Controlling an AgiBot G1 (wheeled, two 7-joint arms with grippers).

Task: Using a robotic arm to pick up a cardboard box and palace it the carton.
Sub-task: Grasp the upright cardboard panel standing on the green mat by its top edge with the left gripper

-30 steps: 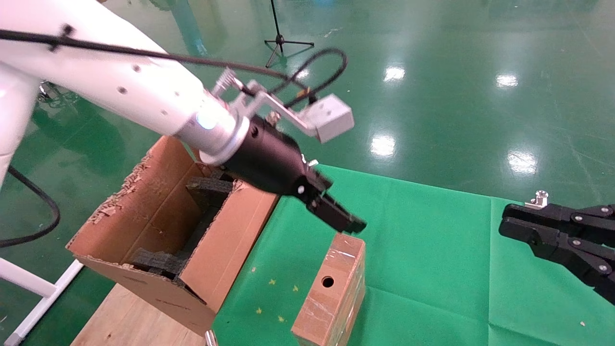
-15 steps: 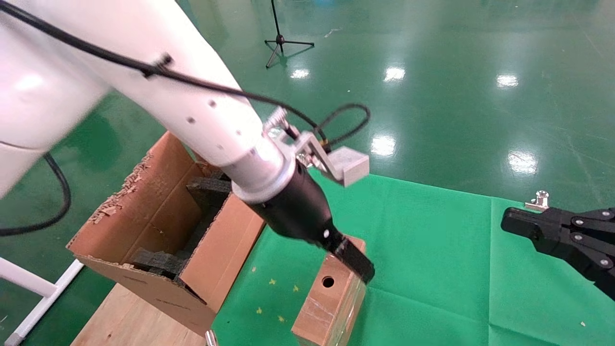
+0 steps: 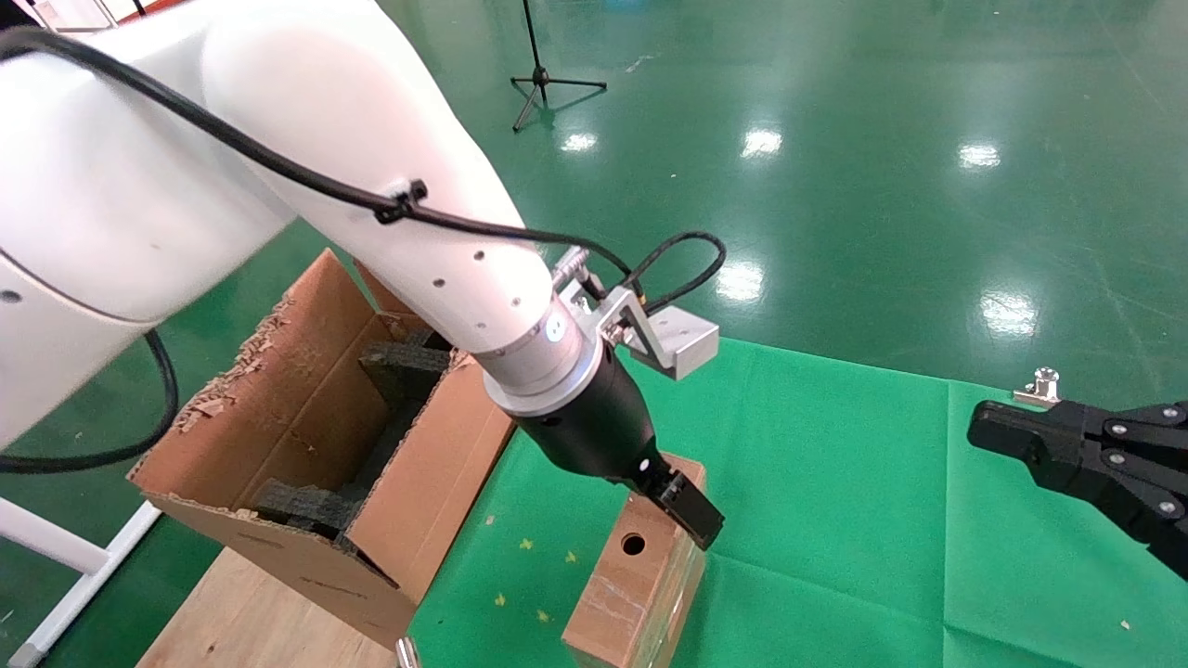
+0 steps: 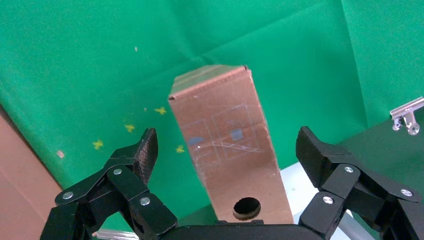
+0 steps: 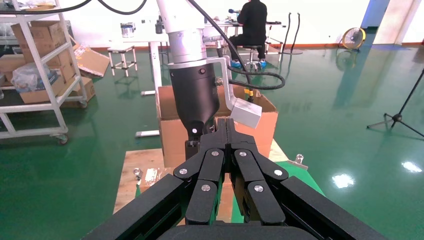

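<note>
Wide glossy green floor [image 3: 882, 186] all around, with a black tripod stand [image 3: 548, 79] far behind. Nearer, a worktop [image 3: 835, 482] under creased green cloth, a bare wooden board [image 3: 251, 612] at its left edge.

On that board, beside the cloth: the carton [image 3: 278, 436], large and brown, flaps ragged and torn, black foam blocks [image 3: 399, 366] inside, tilted open toward the camera.

Reaching over the carton's right wall from the left: the robotic arm [image 3: 353, 186], white, silver wrist ring, black cable [image 3: 677, 269] and grey metal bracket [image 3: 677, 339] at the wrist.

On the green cloth just right of the carton, apart from it: the cardboard box [image 3: 640, 566], small, brown, taped, standing on end, a round hole [image 3: 634, 544] in its narrow face.

Directly over the box top: the left hand [image 3: 682, 506], black. In the left wrist view, left hand [image 4: 225, 150] spread wide, fingers [image 4: 142, 150] flanking the cardboard box [image 4: 227, 145] on both sides, clear of its faces, nothing gripped.

At the right edge, high over the cloth, well apart from the box: the right hand [image 3: 998, 431], black, idle; in its own wrist view the right hand [image 5: 229, 127] pressed together, holding nothing.
</note>
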